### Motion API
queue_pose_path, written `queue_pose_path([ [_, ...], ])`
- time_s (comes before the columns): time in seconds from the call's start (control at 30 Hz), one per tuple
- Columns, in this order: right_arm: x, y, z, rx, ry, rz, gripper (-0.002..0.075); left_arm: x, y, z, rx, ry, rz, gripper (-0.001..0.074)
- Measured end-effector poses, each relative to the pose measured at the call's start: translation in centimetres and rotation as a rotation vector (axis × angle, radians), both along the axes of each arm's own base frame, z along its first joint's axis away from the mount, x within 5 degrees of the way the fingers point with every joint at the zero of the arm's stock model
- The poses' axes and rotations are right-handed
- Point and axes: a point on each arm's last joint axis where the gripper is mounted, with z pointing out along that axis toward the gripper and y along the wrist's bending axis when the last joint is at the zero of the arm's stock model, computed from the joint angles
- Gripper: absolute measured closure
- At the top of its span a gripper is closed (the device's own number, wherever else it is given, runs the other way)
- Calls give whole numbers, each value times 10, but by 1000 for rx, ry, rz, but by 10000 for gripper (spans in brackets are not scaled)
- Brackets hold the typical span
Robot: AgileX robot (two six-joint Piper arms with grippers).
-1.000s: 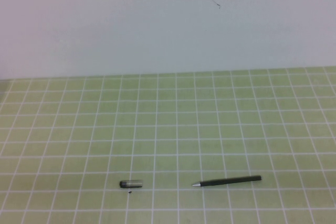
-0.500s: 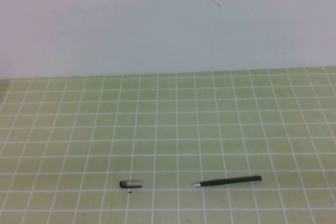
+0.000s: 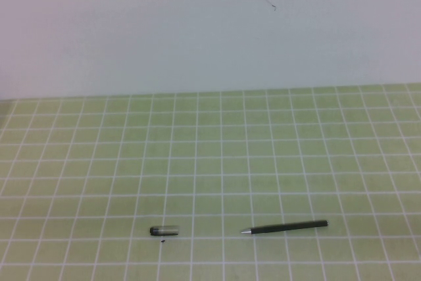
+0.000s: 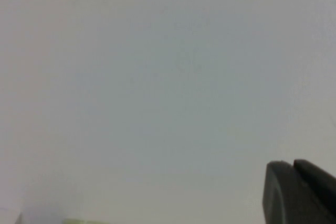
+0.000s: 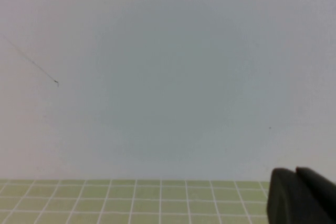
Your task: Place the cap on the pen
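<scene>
Nothing done yet, by the look of it. Pen (image 3: 284, 228) flat on the green gridded surface (image 3: 217, 143), near the front edge and right of centre, silver tip aimed toward the cap (image 3: 164, 230). Cap on its side to the left, well apart from the pen and roughly in line with it. A tiny dark speck (image 3: 162, 241) just in front of the cap. All of the work left: picking up pen and cap, lining up tip with the open end, pushing together.

No arm anywhere in the high view, so both parked out of frame there. Left wrist view: only pale wall (image 4: 157, 77), a sliver of green low down, and a dark corner of the left tool (image 4: 300, 192), raised off the surface and aimed at the wall. Right wrist view: same wall with a thin dark scratch (image 5: 32, 61), the far strip of grid, and a dark corner of the right tool (image 5: 302, 195), likewise held high. Both tools closed and empty; little of each in frame, but both finger tips show, pressed together. Pen and cap absent from both wrist views, seen from the high view alone.
</scene>
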Motion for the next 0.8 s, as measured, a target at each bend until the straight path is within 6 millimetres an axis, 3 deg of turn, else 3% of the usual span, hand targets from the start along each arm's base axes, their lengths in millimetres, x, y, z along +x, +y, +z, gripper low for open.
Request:
queue_pose_path([
  [0.13,-2,1,9,2,26,8,727,2,0,-1,-15,56,-4,735],
  [0.4,-10,4,51,-9,133,34,727,20,-1,-1,-24,187,-9,735],
  [0.67,16,7,107,-98,324,81,727,33,-2,6,-12,303,-27,735],
  [0.8,38,15,130,-183,574,214,727,35,-6,11,44,413,-63,735],
])
